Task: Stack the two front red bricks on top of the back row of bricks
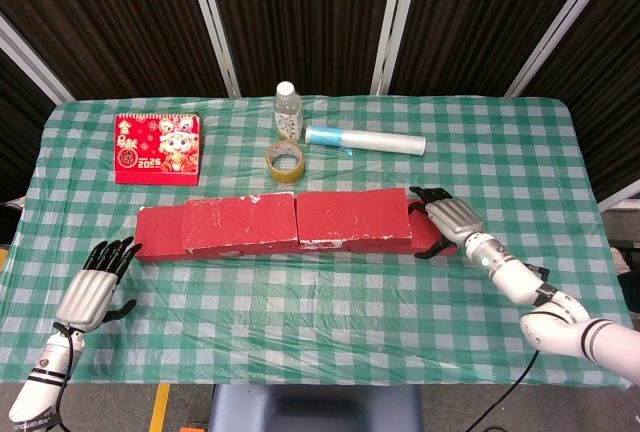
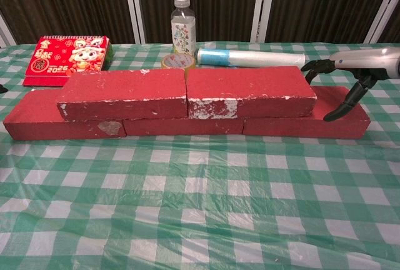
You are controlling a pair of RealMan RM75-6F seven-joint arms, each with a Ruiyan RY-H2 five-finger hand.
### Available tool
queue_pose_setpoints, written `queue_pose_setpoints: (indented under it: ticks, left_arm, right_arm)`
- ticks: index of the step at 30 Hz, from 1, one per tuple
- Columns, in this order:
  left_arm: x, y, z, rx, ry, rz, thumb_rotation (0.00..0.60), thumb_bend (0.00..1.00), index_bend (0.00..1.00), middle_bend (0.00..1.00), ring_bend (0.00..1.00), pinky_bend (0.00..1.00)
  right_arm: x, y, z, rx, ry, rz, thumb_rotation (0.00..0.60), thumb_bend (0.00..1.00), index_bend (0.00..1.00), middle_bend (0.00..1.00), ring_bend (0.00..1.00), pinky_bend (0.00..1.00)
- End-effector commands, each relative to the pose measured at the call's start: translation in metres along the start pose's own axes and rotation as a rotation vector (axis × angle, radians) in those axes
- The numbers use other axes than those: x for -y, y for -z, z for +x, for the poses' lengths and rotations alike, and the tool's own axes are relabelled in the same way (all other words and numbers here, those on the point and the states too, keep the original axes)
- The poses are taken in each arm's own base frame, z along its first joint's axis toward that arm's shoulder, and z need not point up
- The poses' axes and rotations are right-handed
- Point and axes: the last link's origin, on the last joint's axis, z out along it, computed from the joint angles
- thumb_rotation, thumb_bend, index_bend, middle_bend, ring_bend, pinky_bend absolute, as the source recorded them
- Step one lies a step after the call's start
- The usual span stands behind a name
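- We saw the two upper red rectangular bricks, the left one (image 2: 122, 93) and the right one (image 2: 249, 91), lying end to end on top of the back row of red bricks (image 2: 62, 123), with their inner ends touching.
- The lower row stuck out past the stacked pair at both ends, and it ran across the middle of the table covered in a green-and-white checked cloth (image 1: 330, 302).
- Our right hand (image 1: 441, 220) was at the right end of the right upper brick; its fingers (image 2: 314, 66) were spread and reached the brick's end face, while the thumb pointed down at the exposed end of the lower row. It gripped nothing.
- Our left hand (image 1: 95, 287) hovered over the cloth near the front left edge, fingers spread and holding nothing, close to the left end of the lower row but apart from it.
- Behind the bricks we noted a clear plastic bottle with a white cap (image 1: 287, 110), a roll of brownish tape (image 1: 285, 163) just in front of it, and a white-and-blue roll (image 1: 365, 140) lying on its side.
- A red desk calendar with a cartoon print (image 1: 157, 148) stood at the back left of the table.
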Motion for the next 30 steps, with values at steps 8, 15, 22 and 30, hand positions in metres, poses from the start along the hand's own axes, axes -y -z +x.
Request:
queue_pose_setpoints:
  ticks: [8,15,22,30]
  left_arm:
    - [0.001,0.0,0.001,-0.002,0.002,0.003,0.6,0.26,0.0,0.0,0.0,0.03]
    - [0.001,0.001,0.001,-0.006,0.001,0.002,0.6,0.26,0.0,0.0,0.0,0.03]
    - [0.0,0.002,0.002,-0.01,-0.001,-0.002,0.6,0.26,0.0,0.0,0.0,0.03]
    - [-0.004,0.003,0.002,-0.023,-0.007,-0.028,0.6,0.26,0.0,0.0,0.0,0.03]
  right_arm:
    - [0.004,-0.003,-0.001,0.002,0.001,0.004,0.554,0.04,0.35,0.01,0.0,0.12]
    - [-0.005,0.005,0.0,-0.013,0.0,-0.013,0.553,0.04,0.34,0.01,0.0,0.12]
    - [-0.014,0.029,0.006,-0.099,0.002,0.008,0.549,0.04,0.32,0.01,0.0,0.12]
    - [-0.001,0.074,0.008,-0.223,0.083,0.125,0.545,0.04,0.31,0.01,0.0,0.12]
